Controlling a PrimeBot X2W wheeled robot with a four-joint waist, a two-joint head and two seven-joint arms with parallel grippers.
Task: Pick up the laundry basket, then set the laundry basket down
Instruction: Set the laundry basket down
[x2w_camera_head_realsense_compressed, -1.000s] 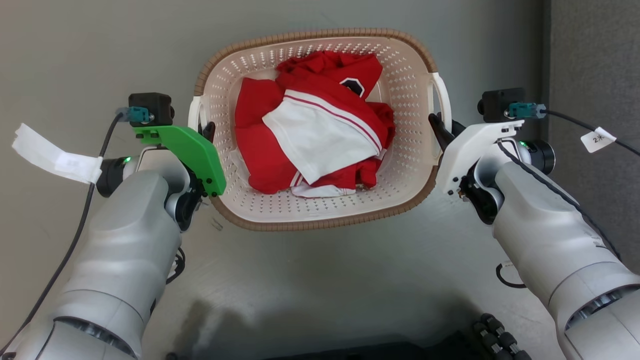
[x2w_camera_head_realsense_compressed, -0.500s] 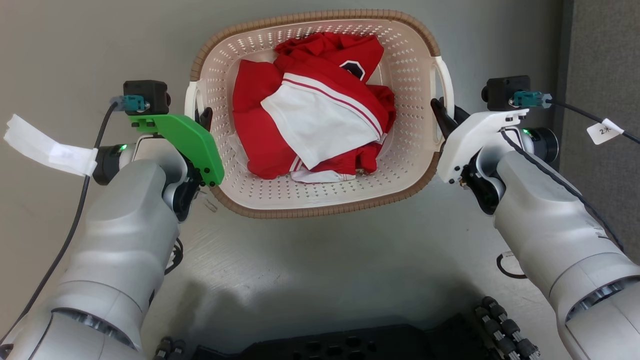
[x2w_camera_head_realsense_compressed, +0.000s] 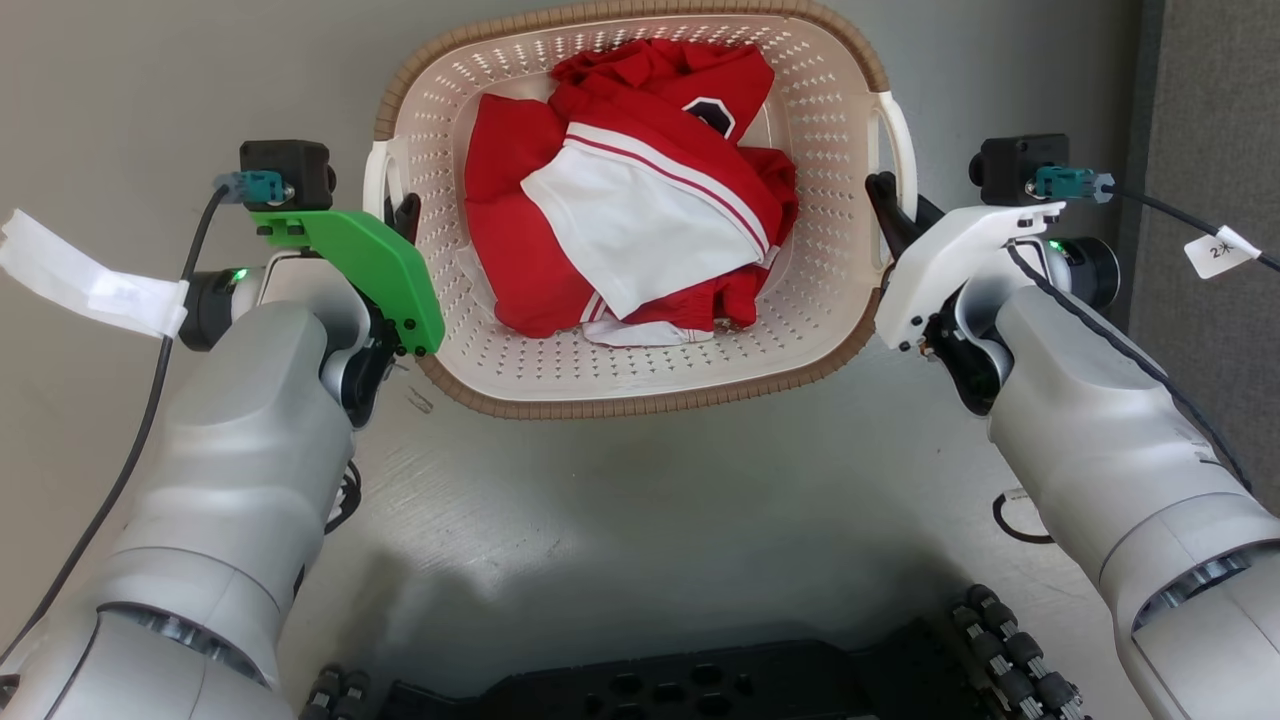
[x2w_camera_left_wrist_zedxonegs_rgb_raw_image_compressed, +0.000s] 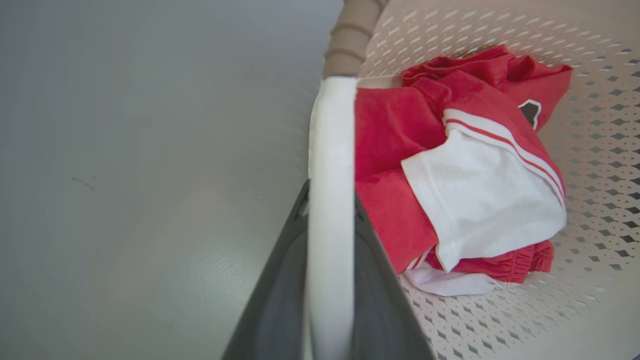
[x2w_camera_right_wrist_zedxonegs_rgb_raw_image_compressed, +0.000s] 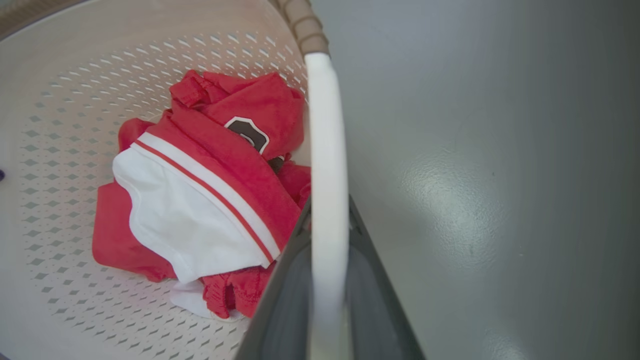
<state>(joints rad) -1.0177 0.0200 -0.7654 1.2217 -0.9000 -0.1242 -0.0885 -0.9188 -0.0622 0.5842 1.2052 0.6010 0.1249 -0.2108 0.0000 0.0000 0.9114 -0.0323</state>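
The laundry basket (x2w_camera_head_realsense_compressed: 640, 405) is in the upper middle of the head view, between the two arms, with its far rim cut off by the top edge. I cannot tell whether it rests on the grey floor (x2w_camera_head_realsense_compressed: 640, 520) or hangs just above it. The left gripper (x2w_camera_head_realsense_compressed: 405, 212) is clamped on the white handle (x2w_camera_head_realsense_compressed: 372, 185) at the basket's left side. In the left wrist view its dark fingers (x2w_camera_left_wrist_zedxonegs_rgb_raw_image_compressed: 280, 285) press on either side of that handle. The right gripper (x2w_camera_head_realsense_compressed: 885, 200) grips the opposite handle (x2w_camera_head_realsense_compressed: 906, 140) in the same way, with one finger inside the rim and one outside.

A crumpled red and white garment (x2w_camera_head_realsense_compressed: 640, 240) lies on the basket's bottom, lower than the handles. The robot's black base (x2w_camera_head_realsense_compressed: 700, 685) runs along the bottom edge. A darker grey panel (x2w_camera_head_realsense_compressed: 1210, 120) stands along the right edge, near the right arm. A white tag (x2w_camera_head_realsense_compressed: 90, 285) hangs from a cable at the right.
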